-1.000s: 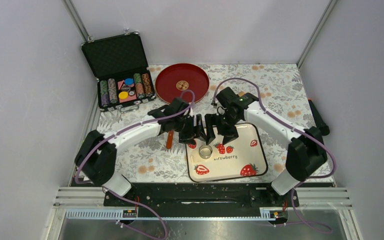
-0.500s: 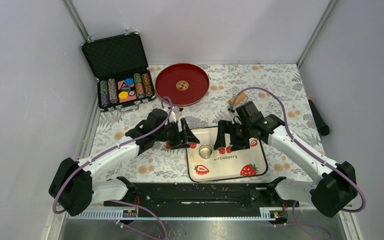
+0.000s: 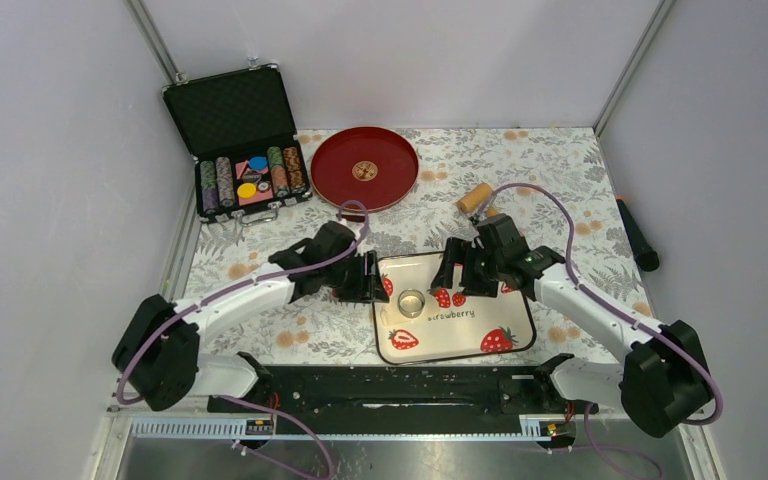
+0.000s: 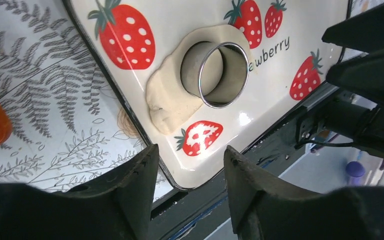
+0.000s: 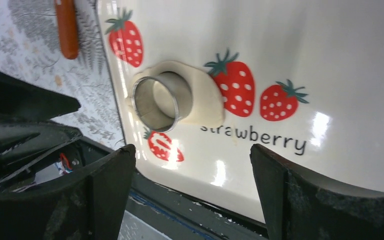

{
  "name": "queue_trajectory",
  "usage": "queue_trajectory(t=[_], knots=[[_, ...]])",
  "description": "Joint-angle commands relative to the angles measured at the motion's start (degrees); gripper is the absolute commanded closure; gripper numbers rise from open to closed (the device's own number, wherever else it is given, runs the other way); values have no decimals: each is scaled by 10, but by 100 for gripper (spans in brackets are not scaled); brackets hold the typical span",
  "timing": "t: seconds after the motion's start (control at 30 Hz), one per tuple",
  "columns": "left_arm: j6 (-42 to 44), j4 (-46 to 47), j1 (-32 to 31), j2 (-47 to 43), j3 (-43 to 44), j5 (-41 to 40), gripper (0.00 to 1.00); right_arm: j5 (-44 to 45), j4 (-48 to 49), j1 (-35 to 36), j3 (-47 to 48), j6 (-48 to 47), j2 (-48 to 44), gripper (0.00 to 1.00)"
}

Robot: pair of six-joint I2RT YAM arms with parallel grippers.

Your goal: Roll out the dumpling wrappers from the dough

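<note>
A flattened pale-cream dough (image 4: 166,102) lies on the strawberry tray (image 3: 480,312), near its left edge. A small metal ring cutter (image 4: 215,74) stands on the dough, which also shows in the right wrist view (image 5: 207,102) with the cutter (image 5: 161,100). No separate dumpling wrappers show. My left gripper (image 3: 372,278) is open and empty, low at the tray's left rim; its own view (image 4: 190,156) looks at the dough. My right gripper (image 3: 456,273) is open and empty over the tray's far middle, and in its own view (image 5: 192,152). A tan wooden roller (image 3: 475,196) lies behind the right arm.
A red round plate (image 3: 365,167) with a gold emblem sits at the back centre. An open black case of poker chips (image 3: 243,172) stands at the back left. An orange stick (image 5: 66,29) lies left of the tray. A black object (image 3: 638,240) lies at the right edge.
The grippers were close together over the tray's far left corner; they have drawn apart and come nearer the arm bases. The roller behind the right arm is now uncovered. The cutter has not moved.
</note>
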Motion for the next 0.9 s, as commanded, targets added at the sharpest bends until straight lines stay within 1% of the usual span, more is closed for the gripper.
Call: queue_trajectory(t=[0.0,0.07,0.13,0.27,0.37,0.5,0.63,0.73,0.87], knots=[[31,8,-24,36,40,-40,52,37,49,-19,-41,13,3,13],[32,12,-31,55,44,-46,56,28,67,-31,-60,20,9,18],[33,15,-35,70,44,-53,57,17,77,-39,-66,23,24,25],[42,20,-38,94,42,-62,58,-2,85,-42,-60,23,67,34],[44,25,-41,108,40,-64,58,-10,90,-42,-56,23,86,44],[40,44,-43,125,33,-57,60,-17,93,-42,-53,25,98,48],[37,51,-48,143,33,-62,62,-28,95,-42,-50,25,111,49],[37,49,-53,156,35,-69,67,-32,97,-42,-49,25,116,50],[36,32,-60,166,40,-92,71,-39,97,-42,-46,24,126,52]])
